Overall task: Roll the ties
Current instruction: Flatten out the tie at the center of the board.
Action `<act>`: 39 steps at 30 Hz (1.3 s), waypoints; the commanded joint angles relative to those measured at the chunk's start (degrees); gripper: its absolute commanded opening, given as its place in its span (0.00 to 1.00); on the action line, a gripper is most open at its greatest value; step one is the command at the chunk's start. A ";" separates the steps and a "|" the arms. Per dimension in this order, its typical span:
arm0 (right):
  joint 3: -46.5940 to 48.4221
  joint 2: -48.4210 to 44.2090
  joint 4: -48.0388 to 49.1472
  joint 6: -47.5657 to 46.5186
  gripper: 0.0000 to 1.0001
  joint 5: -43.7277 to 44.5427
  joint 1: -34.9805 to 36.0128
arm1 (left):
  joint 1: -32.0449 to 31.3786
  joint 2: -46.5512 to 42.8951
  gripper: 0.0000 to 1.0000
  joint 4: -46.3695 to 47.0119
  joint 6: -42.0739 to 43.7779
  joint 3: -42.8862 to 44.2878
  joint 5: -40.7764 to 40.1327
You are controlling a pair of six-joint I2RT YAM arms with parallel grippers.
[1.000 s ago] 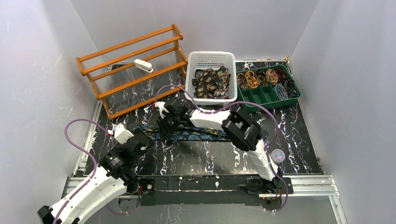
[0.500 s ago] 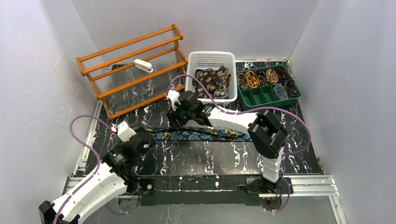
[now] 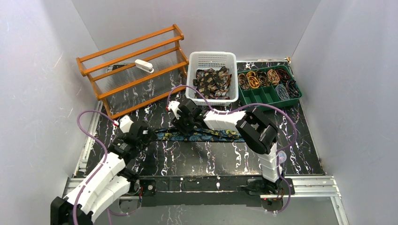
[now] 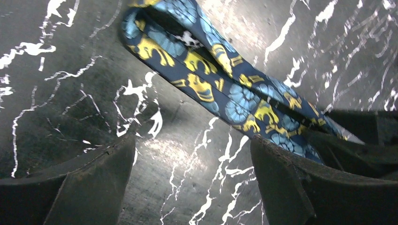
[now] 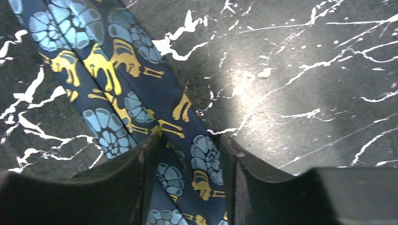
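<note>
The left gripper [image 4: 190, 157] is being held low over the table with its two black fingers [image 4: 89, 187] wide apart, and nothing is being clamped between them. A long, narrow dark blue fabric necktie [image 4: 206, 84] with a light blue and gold flower and animal pattern is lying doubled on the surface. Its folded end is being shown just beyond the fingertips, and its length is being carried back past the outer side of one finger.

The right gripper [image 5: 187, 157] is being held partly apart, astride the same necktie further along. The fabric is lying flat in the gap and under one finger, and no pinch is being seen. From above, the necktie is being shown stretched sideways across the middle of the table.

Behind it, a white perforated plastic basket [image 3: 211, 57] is being filled by a loose heap of dark brown and tan ties [image 3: 213, 83]. Just beside the basket, a green plastic compartment tray [image 3: 268, 97] is being occupied along its far row by small rolled ties [image 3: 263, 77]. At the far left, an orange wooden slatted rack [image 3: 162, 35] is being topped by a small white object [image 3: 144, 66].

Everything is being borne by a black marble-patterned tabletop [image 3: 211, 159], which is being enclosed by plain pale grey walls [image 3: 234, 23].
</note>
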 commanded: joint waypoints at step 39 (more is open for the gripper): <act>-18.67 -12.95 23.36 -3.52 0.26 26.16 14.45 | 28.19 13.76 0.80 11.88 9.23 -0.35 4.86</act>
